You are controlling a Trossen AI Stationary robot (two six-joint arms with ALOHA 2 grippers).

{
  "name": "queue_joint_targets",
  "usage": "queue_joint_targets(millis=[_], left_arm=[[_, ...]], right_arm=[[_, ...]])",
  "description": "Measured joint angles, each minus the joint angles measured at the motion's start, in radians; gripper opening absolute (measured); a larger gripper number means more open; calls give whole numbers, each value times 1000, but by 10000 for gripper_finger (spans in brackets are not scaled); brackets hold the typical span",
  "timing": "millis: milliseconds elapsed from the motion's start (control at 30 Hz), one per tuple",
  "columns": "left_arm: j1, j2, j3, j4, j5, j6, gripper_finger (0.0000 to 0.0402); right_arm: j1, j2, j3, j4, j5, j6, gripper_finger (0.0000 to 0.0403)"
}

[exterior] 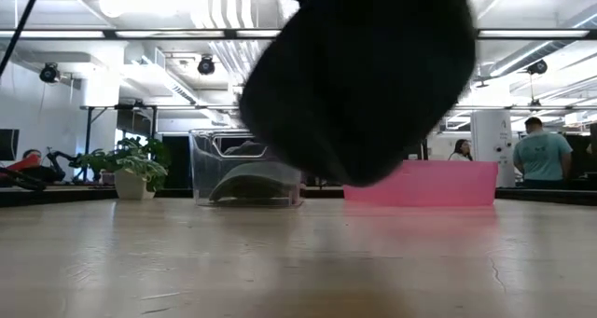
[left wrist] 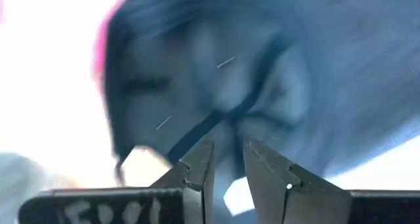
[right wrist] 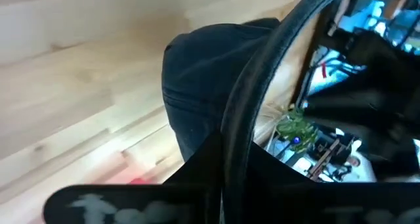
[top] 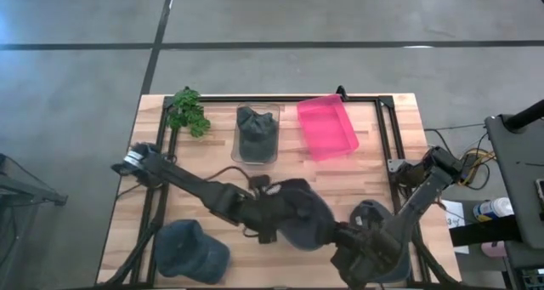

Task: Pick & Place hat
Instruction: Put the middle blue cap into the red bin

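My left gripper [top: 270,224] is part open at a dark hat [top: 302,212] over the middle of the table's near half. In the low view this hat [exterior: 364,76] hangs well above the table top. It fills the left wrist view [left wrist: 262,73]. Another dark blue hat [top: 191,249] lies flat near the near-left corner. A third hat [top: 367,213] lies beside my right arm. My right gripper [top: 361,260] holds the lifted hat's edge, fingers together. My left gripper has nothing between its two fingers [left wrist: 200,161], which stand part open by the hat. It comes tilted down from the table's left. The hat is lifted clear and hangs from my right gripper.
A clear tub [top: 257,135] holding a dark hat stands at the far middle, with a pink bin [top: 327,127] to its right and a green plant [top: 187,111] to its left. A black frame [top: 280,99] rims the table. People stand in the room beyond [exterior: 541,155].
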Motion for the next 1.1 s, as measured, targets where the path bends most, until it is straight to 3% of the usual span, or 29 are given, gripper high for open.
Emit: queue_joint_targets(millis=[100,200,467,600,767,900,1100], left_arm=[[-9,-63,8,-197,-115,-119,78],[-4,-132,-27,-336,-133,-227,78],[32,-252,-247,-258,-38,-256,78],[36,-304,-360,-63,-29,-242,78],[42,-393,-493,323,99,-203,78],[44,-429,-572,569,125,-204,78],[44,-389,-593,726,141,-226,78]], right_arm=[[23,0,0,-42,1,14,13],[45,-2,2,-56,36,7,13],[84,-2,93,-61,183,-63,13],[97,-4,147,-62,240,-79,13],[102,-4,172,-63,266,-104,13],[96,-4,171,-61,295,-141,13],[71,-4,169,-5,319,-192,13]])
